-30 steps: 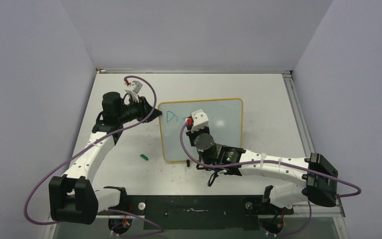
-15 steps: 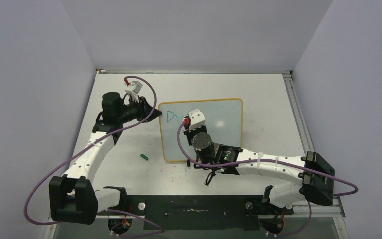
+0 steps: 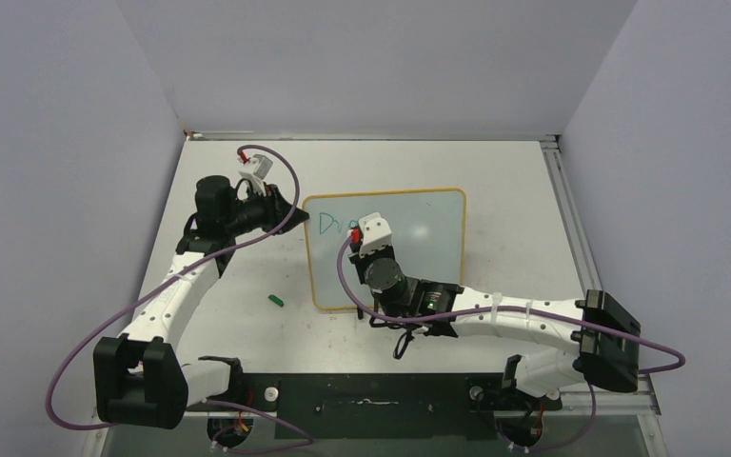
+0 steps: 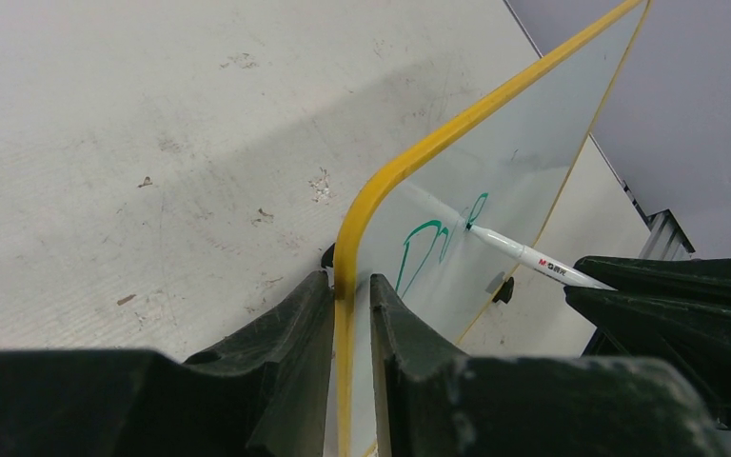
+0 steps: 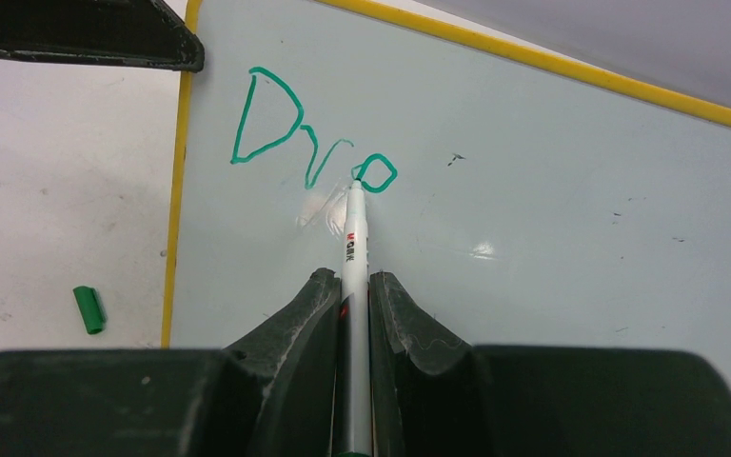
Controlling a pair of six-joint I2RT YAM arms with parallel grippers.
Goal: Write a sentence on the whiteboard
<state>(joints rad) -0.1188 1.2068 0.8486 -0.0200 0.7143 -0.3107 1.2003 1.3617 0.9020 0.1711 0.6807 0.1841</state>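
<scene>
The whiteboard (image 3: pixel 419 228) with its yellow frame lies mid-table. My left gripper (image 3: pixel 290 211) is shut on the yellow left edge (image 4: pixel 347 286) near the top corner. My right gripper (image 5: pixel 352 286) is shut on a white marker (image 5: pixel 353 238). The marker's green tip touches the board at the left side of the third letter. The sentence (image 5: pixel 309 138) reads "Dro" in green at the board's top left; it also shows in the left wrist view (image 4: pixel 438 243) and faintly in the top view (image 3: pixel 331 225). The marker also shows in the left wrist view (image 4: pixel 533 257).
A green marker cap (image 3: pixel 276 300) lies on the table left of the board, also seen in the right wrist view (image 5: pixel 88 309). One small black clip foot sits at the board's near edge (image 3: pixel 360 310). Walls enclose the table on three sides.
My right gripper has shifted slightly left and nearer along the board with the marker. The left arm and the board have not moved.
</scene>
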